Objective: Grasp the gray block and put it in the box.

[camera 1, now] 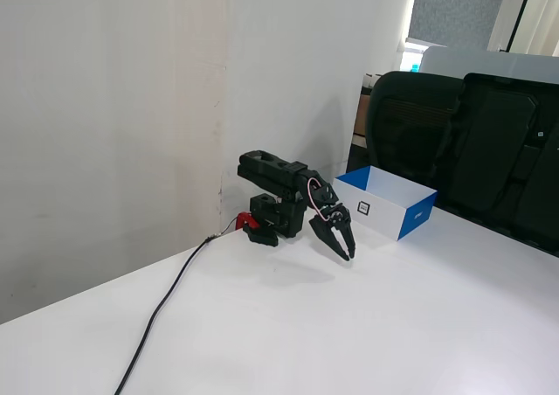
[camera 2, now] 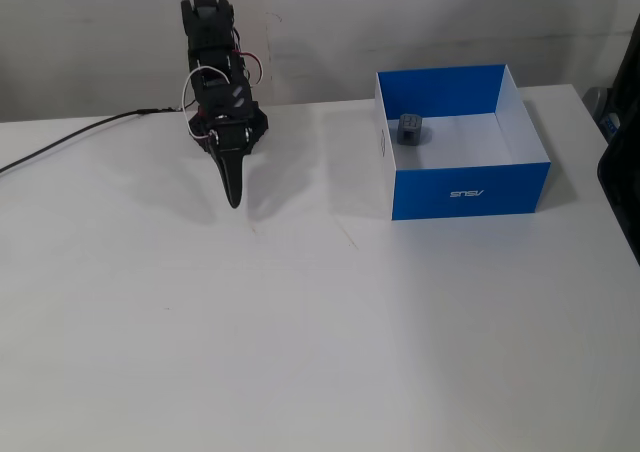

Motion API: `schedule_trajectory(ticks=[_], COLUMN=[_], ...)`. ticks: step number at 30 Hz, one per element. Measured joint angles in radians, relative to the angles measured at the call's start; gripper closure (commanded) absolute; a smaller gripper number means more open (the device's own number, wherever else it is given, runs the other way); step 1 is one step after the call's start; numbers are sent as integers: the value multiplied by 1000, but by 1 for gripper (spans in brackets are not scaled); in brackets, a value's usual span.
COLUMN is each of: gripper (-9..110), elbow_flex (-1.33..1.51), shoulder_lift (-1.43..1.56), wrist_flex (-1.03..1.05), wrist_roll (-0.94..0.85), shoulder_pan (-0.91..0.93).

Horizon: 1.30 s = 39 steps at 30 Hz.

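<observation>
Foreground: plain white counter (camera 2: 320, 352), bare in its near half. Toward the far side, in both fixed views, the black two-finger pincer (camera 2: 234, 198) (camera 1: 348, 254) of the small black robot arm (camera 2: 215, 62) points down at the counter, its tips just above the surface; the fingers lie together with nothing between them. To the right in a fixed view sits the shallow rectangular box (camera 2: 468, 189), blue outside and white inside (its white side panel with a small black square mark faces the pincer), well apart from the pincer. The tiny gray block (camera 2: 411, 129) with dark marks rests on the box floor near the far left corner. A black cable (camera 2: 70, 142) runs from the arm's base off the left edge. Behind stands a white wall (camera 2: 400, 12).
</observation>
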Motion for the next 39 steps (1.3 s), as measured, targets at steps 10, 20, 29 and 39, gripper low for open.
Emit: schedule_trajectory(ticks=[10, 20, 29, 39], gripper=[101, 100, 101, 101], elbow_flex=[0, 0, 0, 0], shoulder_lift=[210, 212, 212, 212], wrist_flex=[144, 144, 144, 144], wrist_roll=[0, 0, 0, 0], shoulder_pan=[9, 34, 25, 25])
